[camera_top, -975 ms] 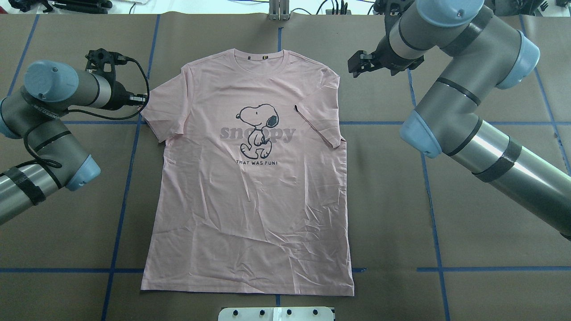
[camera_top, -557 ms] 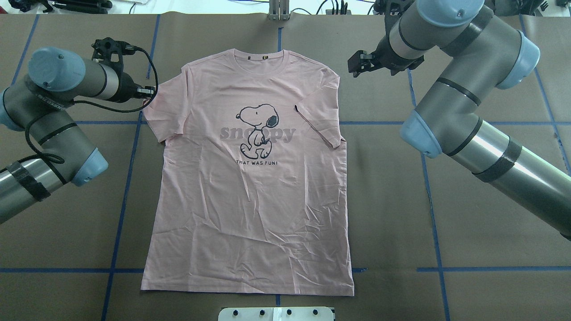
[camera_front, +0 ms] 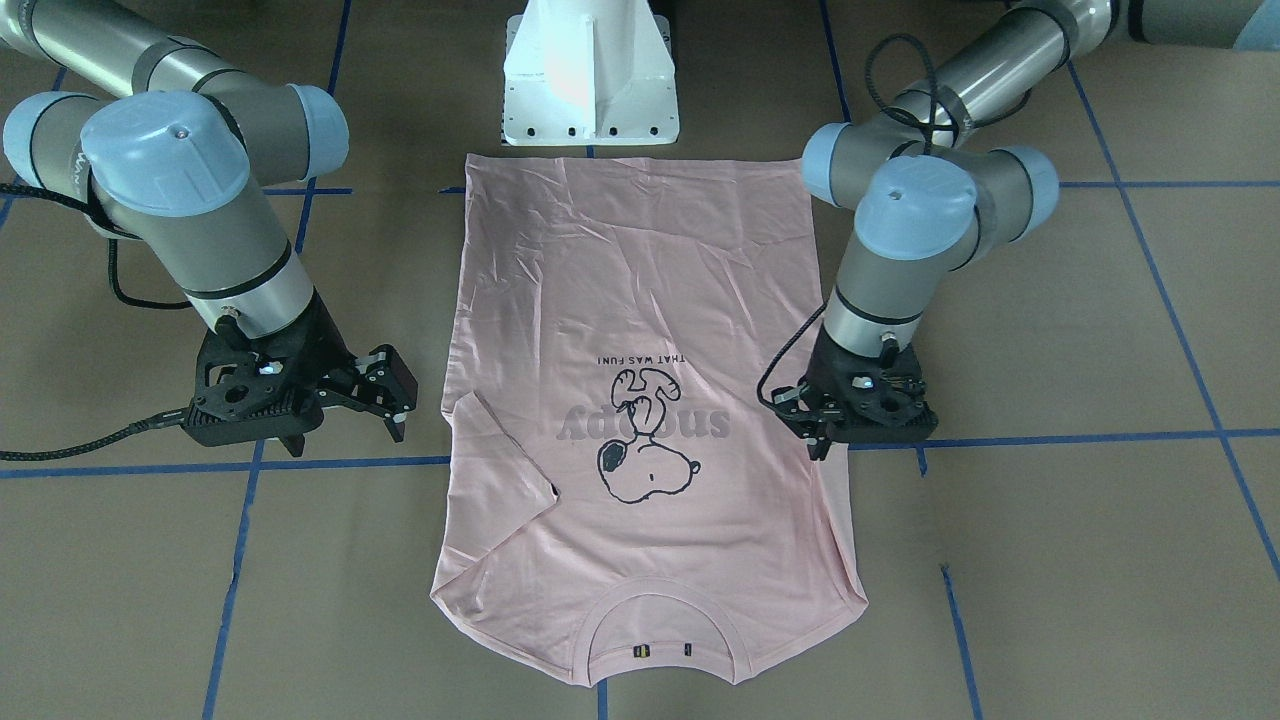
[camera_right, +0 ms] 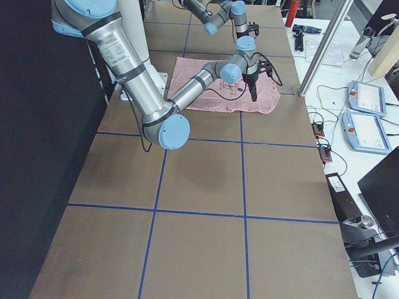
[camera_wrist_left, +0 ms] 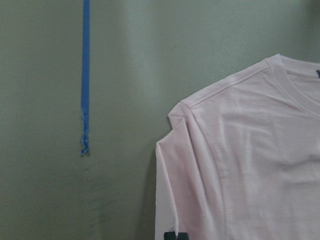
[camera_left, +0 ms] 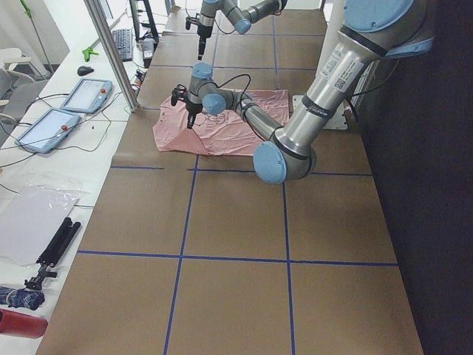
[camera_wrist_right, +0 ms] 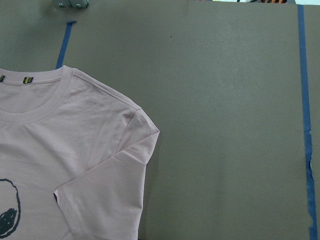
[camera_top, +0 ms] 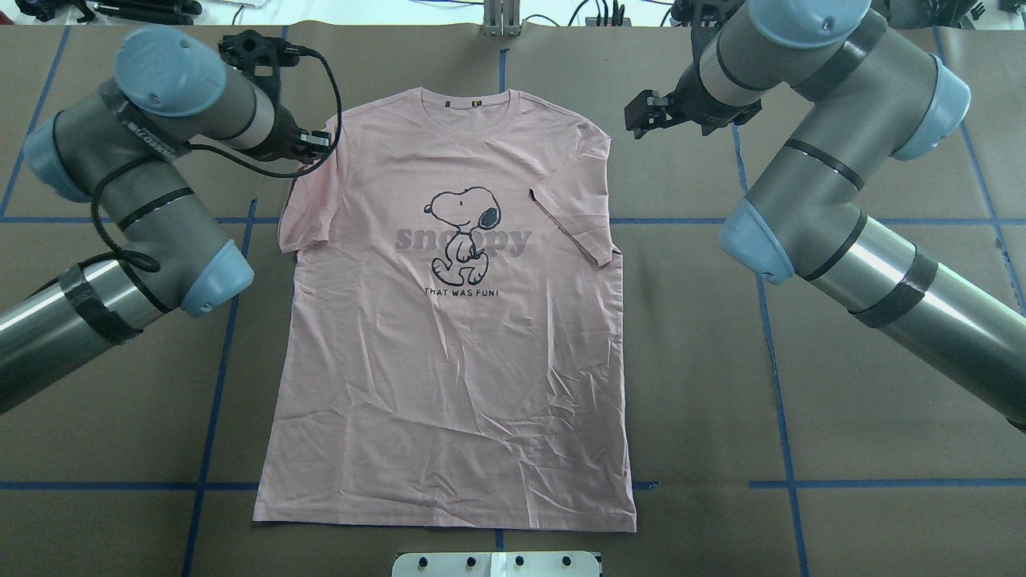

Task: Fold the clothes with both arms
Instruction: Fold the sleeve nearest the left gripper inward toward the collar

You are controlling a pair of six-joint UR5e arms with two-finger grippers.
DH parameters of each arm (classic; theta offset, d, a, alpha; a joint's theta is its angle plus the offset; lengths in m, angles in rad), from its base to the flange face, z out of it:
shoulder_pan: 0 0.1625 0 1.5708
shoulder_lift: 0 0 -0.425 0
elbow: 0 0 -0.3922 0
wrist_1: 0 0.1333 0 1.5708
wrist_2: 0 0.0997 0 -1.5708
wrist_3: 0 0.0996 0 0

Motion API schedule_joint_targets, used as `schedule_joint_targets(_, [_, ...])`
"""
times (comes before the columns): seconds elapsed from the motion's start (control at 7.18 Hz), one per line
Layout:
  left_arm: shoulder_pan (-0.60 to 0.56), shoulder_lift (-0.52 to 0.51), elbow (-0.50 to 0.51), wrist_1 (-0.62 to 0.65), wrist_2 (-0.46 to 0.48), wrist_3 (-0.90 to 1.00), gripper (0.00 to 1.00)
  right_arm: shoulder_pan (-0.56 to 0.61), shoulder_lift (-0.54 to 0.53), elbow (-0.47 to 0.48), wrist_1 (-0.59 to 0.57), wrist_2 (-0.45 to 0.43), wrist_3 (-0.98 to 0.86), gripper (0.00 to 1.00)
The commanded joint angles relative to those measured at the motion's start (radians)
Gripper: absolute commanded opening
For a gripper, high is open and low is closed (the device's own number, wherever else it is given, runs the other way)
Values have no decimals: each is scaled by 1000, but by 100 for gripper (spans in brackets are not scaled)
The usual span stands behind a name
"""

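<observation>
- The brown paper-covered surface (camera_top: 842,417), marked off by blue tape lines (camera_top: 96,486), carries the whole job.
- The grey jointed right arm (camera_top: 834,160) with pale blue caps sits in the upper right of the overhead view, where it was a second ago. The matching left arm (camera_top: 144,232) has swung from the left edge up and inward, toward the upper left of the garment.
- The pale pink short-sleeved T-shirt (camera_top: 449,385) lies flat and print-up in the middle of the frame, with its collar toward the top and its hem near the bottom. It is not yet folded through the body.
- Its left sleeve (camera_top: 300,220) now lies narrower and closer to the body than before. It seems to have been drawn in with the arm, which I judge to be the first tuck on that side. The right sleeve (camera_top: 573,216) is already turned in over the chest.
- The black left tool (camera_top: 319,144) is over the left shoulder seam with its tips drawn together, clenched. Cloth of the left sleeve is pinched between them.
- The black right tool (camera_top: 639,119) hangs released, just beyond the right shoulder and clear of the fabric.
</observation>
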Motion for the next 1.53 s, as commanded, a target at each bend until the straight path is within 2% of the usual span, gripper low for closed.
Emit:
schedule_joint_targets(0.0, [24,-160,199,10,33,-51,0,0,-1,-2,0,0,0,100])
schedule_joint_targets(0.14, [24,-193,254,2,33,-51,0,-3,-1,-2,0,0,0,100])
schedule_joint_targets(0.28, [24,-183,247,-20,33,-36,99,-3,-1,-2,0,0,0,100])
schedule_joint_targets(0.42, [26,-133,196,-98,33,-35,100,-3,-1,0,2,2,0,100])
schedule_joint_targets(0.7, [27,-36,-1,-105,18,-3,100,-21,-3,32,8,2,15,100])
schedule_joint_targets(0.98, [35,81,-190,-105,-48,-3,100,-85,-55,142,-1,-1,140,100])
schedule_joint_targets(1.11, [59,133,-274,-107,-46,-5,100,-159,-97,231,-4,-42,258,100])
schedule_joint_targets(1.39, [94,260,-444,-113,-48,-17,100,-414,-160,390,-53,-278,491,100])
